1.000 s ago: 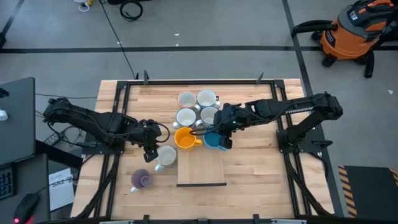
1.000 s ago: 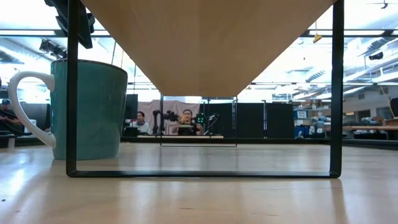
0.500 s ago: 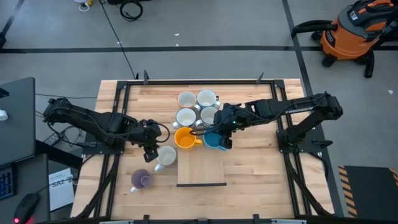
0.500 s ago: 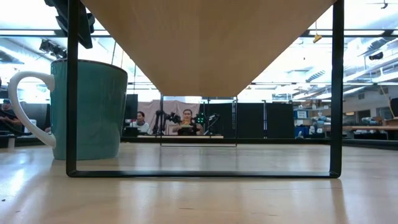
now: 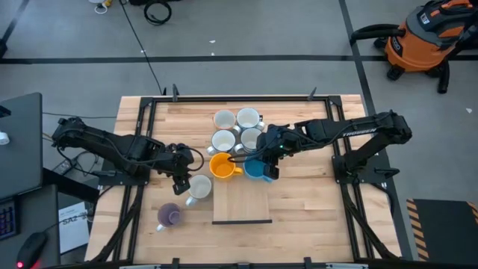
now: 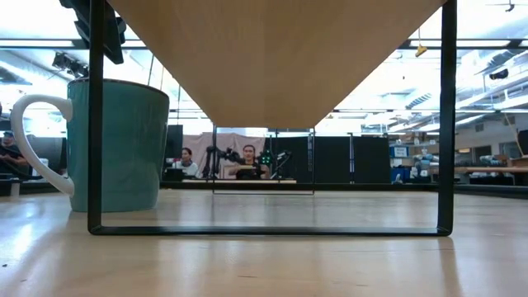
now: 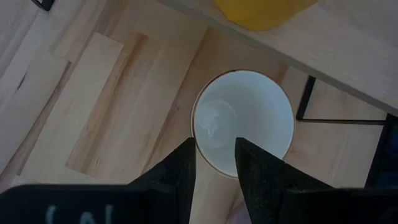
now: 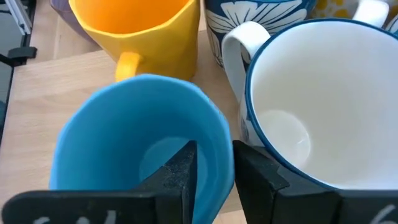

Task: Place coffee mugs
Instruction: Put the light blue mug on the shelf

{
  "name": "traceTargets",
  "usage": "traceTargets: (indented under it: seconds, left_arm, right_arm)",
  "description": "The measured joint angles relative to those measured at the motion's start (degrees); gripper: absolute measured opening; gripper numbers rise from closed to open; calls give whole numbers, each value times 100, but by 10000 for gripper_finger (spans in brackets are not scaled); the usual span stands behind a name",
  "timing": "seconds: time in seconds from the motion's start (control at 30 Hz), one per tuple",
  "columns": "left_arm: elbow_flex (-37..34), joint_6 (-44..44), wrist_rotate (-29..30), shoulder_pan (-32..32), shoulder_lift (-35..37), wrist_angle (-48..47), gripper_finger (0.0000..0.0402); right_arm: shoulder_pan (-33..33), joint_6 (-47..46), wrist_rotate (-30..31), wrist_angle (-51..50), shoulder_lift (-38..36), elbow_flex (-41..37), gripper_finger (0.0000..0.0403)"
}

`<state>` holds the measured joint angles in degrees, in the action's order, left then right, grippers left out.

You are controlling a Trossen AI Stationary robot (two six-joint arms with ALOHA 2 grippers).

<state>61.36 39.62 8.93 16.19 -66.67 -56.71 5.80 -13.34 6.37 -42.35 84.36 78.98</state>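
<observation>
My right gripper (image 8: 211, 177) is part open astride the wall of the blue mug (image 5: 258, 170), one finger inside, the mug upright on the shelf (image 5: 243, 198) beside the yellow mug (image 5: 221, 165), mouth up, axis vertical. My left gripper (image 7: 214, 165) is part open above a white mug (image 7: 244, 121), upright on the table (image 5: 314, 217). Risk: either thin-rim grip slips or tips its mug; the blue mug knocks its close neighbours.

Wood table (image 5: 299, 202) w/ 8 mugs (image 5: 237, 131), 1 low shelf (image 5: 242, 200).
</observation>
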Motion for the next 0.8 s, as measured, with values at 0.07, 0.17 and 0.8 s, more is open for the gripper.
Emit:
traceTargets:
  seconds: [0.07, 0.17, 0.8]
  left_arm:
    - [0, 2, 0, 2, 0, 0, 119]
    - [0, 2, 0, 2, 0, 0, 119]
    - [0, 15, 0, 1, 0, 134, 119]
  right_arm:
    - [0, 0, -7, 45, 0, 0, 110]
    - [0, 0, -9, 81, 0, 0, 119]
    - [0, 0, -24, 163, -22, 0, 164]
